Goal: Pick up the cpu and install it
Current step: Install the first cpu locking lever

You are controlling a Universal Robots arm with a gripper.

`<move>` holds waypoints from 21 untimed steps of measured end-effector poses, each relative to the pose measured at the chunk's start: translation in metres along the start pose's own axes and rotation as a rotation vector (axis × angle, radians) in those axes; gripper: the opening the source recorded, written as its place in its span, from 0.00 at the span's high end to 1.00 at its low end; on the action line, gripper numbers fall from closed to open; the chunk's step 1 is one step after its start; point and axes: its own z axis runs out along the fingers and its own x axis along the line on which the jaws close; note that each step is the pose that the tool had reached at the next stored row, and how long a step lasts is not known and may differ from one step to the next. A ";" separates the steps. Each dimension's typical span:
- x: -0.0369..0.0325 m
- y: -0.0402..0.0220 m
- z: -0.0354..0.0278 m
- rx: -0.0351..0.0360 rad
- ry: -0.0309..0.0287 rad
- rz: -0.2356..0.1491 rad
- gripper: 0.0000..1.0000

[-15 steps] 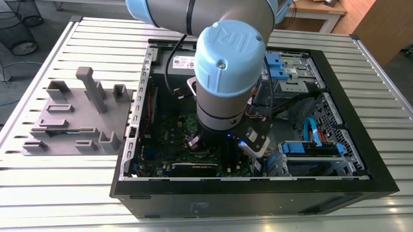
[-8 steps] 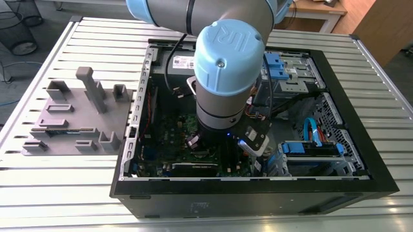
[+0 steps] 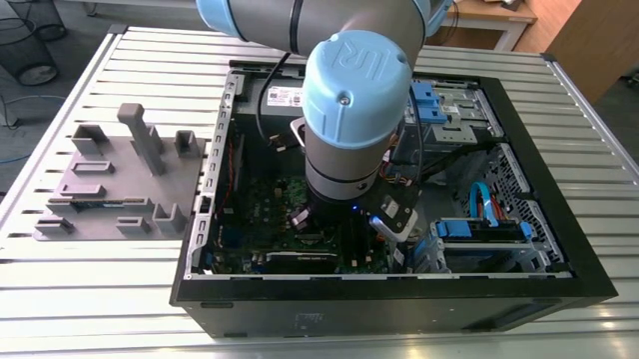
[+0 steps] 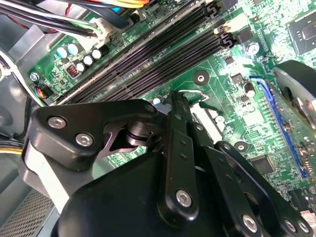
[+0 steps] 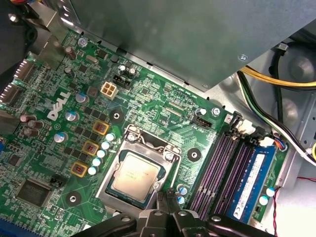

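From my remote seat, the biggest thing I had in the exterior view was the slatted metal table (image 3: pixel 559 161), with the open black computer case (image 3: pixel 399 299) lying on it. The arm (image 3: pixel 349 105), grey with pale blue caps, reached straight down into the case and hid much of the interior. On the exterior view's left, well apart from the case opening, a grey fixture plate (image 3: pixel 115 187) with upright blocks sat on the table.

Inside the case lay the green motherboard (image 5: pixel 163 106). In the first wrist view a grey metal housing (image 5: pixel 197 34) hung over one part of the board, and yellow, green and black cables (image 5: pixel 276 98) ran past its corner. Dark memory slots (image 5: pixel 224 165) lay in a row, with a blue-labelled memory stick (image 5: pixel 254 180) seated in the slot farthest from the socket. In the second wrist view I saw the same sort of dark slots (image 4: pixel 163 54) running diagonally beyond the black linkage.

The socket frame (image 5: pixel 139 170) sat beside those slots with its metal bracket around the opening. The cpu (image 5: pixel 134 173) lay flat inside that frame, silver top facing up, free of the fingers.

The gripper (image 5: pixel 172 213) hovered just beside the socket's edge, between the socket and the memory slots. Its black fingertips (image 5: pixel 163 202) were drawn together with nothing between them.
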 end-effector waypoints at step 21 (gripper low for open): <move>-0.0018 -0.0023 -0.0050 -0.0134 -0.0063 0.000 0.89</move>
